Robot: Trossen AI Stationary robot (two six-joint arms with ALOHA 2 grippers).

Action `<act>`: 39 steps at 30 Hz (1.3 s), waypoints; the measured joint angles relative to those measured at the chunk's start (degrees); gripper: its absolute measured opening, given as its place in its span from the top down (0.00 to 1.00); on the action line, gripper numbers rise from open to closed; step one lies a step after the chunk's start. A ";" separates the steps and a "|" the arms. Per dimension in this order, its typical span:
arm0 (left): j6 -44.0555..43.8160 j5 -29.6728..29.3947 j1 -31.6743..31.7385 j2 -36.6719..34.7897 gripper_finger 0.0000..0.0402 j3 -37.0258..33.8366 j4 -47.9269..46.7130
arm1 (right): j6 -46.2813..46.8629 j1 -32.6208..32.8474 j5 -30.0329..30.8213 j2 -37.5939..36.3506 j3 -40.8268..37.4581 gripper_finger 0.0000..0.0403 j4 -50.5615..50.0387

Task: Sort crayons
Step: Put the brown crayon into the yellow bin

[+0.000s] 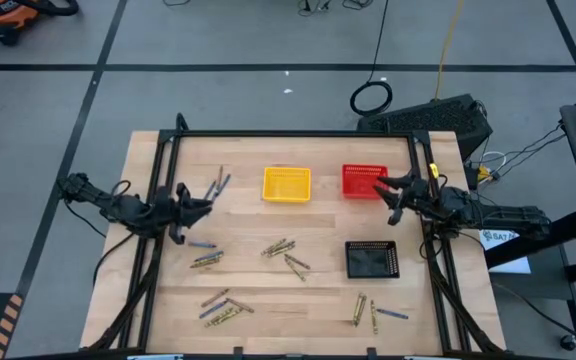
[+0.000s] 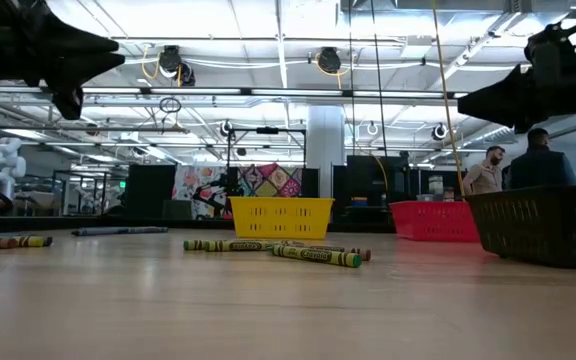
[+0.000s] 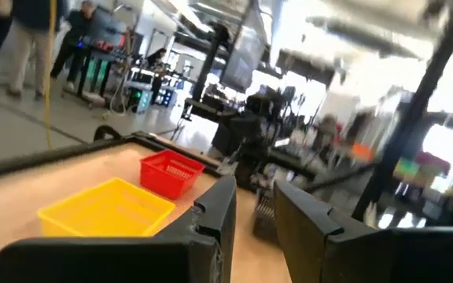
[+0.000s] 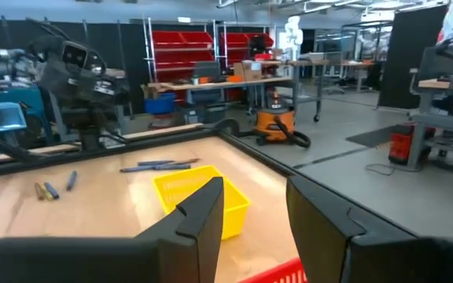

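Table [image 1: 318,300]: three baskets [image 1: 286,184], scattered crayons [image 1: 286,256].

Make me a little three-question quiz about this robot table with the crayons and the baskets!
1. True or false: the yellow basket already has crayons in it.
2. Which basket sits nearest the right gripper? A) black basket B) red basket C) yellow basket
3. Fill in: both grippers, the left gripper too, have their fingers ____ and hold nothing.

Key
1. False. In the high view it looks empty, and the crayons lie loose on the table.
2. B. The right gripper hangs at the red basket's edge.
3. Open.
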 joint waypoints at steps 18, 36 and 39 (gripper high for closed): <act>-2.26 -8.44 0.02 0.00 0.78 0.00 3.63 | 0.46 -0.24 -0.51 0.02 0.02 0.68 -2.49; -2.45 -11.17 0.02 0.00 0.78 0.00 5.23 | 0.48 -0.24 -0.53 0.01 0.01 0.68 -2.42; -3.92 -11.15 0.02 0.00 0.78 0.00 4.98 | 0.48 -0.24 -0.53 0.02 0.00 0.68 -2.40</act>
